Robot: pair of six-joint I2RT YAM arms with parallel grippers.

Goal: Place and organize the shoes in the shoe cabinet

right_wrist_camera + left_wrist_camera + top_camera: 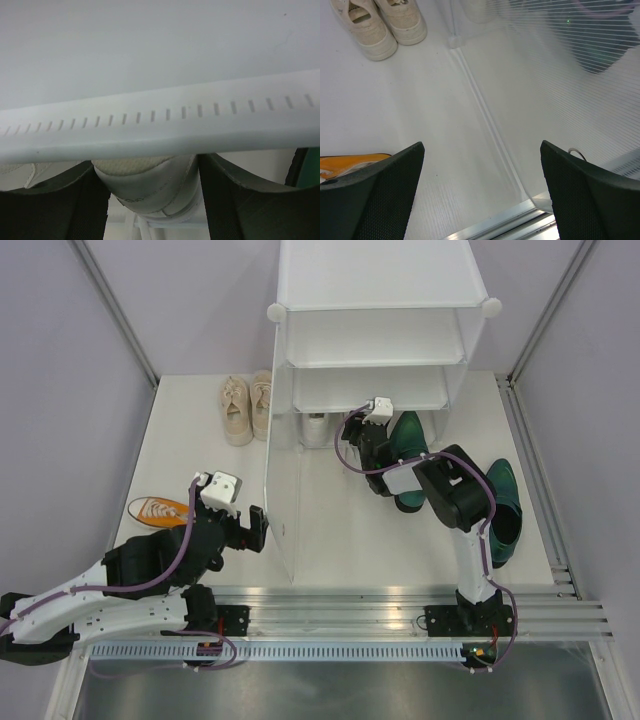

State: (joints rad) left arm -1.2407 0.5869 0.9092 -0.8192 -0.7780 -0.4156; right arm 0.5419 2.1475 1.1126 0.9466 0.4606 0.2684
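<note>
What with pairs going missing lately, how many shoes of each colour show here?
Cream sneakers: 2
Green heels: 2
Orange sneaker: 1
White sneakers: 2, one barely in view
Total: 7

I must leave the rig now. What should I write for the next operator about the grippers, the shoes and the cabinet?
Left gripper: open, holding nothing, high over the table left of the cabinet.
Right gripper: inside the bottom tier, closed on a white sneaker.
Outside: cream sneakers left of the cabinet; one orange sneaker by the left arm; green heels on the right, in front.
Done: white sneaker is in the bottom tier, not yet released.
Left: release it, then shelve the other shoes. The second orange sneaker is not in view.
</note>
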